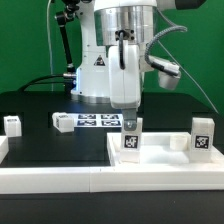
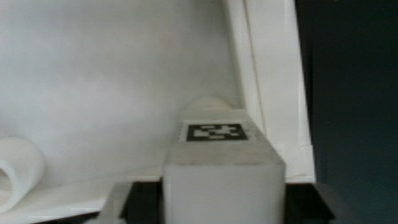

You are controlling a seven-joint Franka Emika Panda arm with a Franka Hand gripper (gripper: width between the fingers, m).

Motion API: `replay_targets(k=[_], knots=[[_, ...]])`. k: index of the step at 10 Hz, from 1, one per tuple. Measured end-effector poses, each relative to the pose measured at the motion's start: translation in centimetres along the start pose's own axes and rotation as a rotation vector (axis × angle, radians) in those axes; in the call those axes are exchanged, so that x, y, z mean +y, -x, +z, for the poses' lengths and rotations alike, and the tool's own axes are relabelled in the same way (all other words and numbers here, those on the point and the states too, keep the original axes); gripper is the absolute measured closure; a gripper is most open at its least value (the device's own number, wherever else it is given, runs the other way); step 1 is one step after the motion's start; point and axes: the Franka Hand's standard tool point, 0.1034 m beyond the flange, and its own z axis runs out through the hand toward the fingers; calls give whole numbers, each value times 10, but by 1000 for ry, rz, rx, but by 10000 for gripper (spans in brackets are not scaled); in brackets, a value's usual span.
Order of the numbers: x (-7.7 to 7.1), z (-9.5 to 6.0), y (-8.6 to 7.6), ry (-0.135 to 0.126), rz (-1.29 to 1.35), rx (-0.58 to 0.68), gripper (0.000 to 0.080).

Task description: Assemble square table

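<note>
Where the arm reaches down over the tabletop [image 1: 165,158], its gripper [image 1: 129,122] is closed on the held leg [image 1: 131,142]. This is a short white block, clamped by its upper part, with the jaws drawn in to the block's width. From where I stand the held leg is upright, its black-and-white tag facing the room. It sits inside the tabletop, close to the side on the exterior view's left. Whether its foot touches the tabletop's floor or hangs just above it, I cannot tell.

The wrist view looks down the block. It shows a small tag on a side face and the tabletop's flat white floor around it. The raised rim [image 2: 267,70] runs just beside the block, with the black table [image 2: 356,100] beyond that rim. A rounded white shape [image 2: 18,180] shows at the edge of that view; I can't make out what it is.

A second leg [image 1: 203,135] stands upright at the tabletop's end on the exterior view's right, well apart from the held leg. Off the tabletop, to the exterior view's left of it, the marker board [image 1: 98,121] lies flat on the black table. A third leg [image 1: 62,121] is just beside the board, and a fourth leg [image 1: 12,124] is farther out. A long white bar [image 1: 45,178] runs along the tabletop's near side.
</note>
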Motion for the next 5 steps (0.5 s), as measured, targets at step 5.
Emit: replay_targets(k=[5], knots=[[-1,1,5,20,-382,-3,163]])
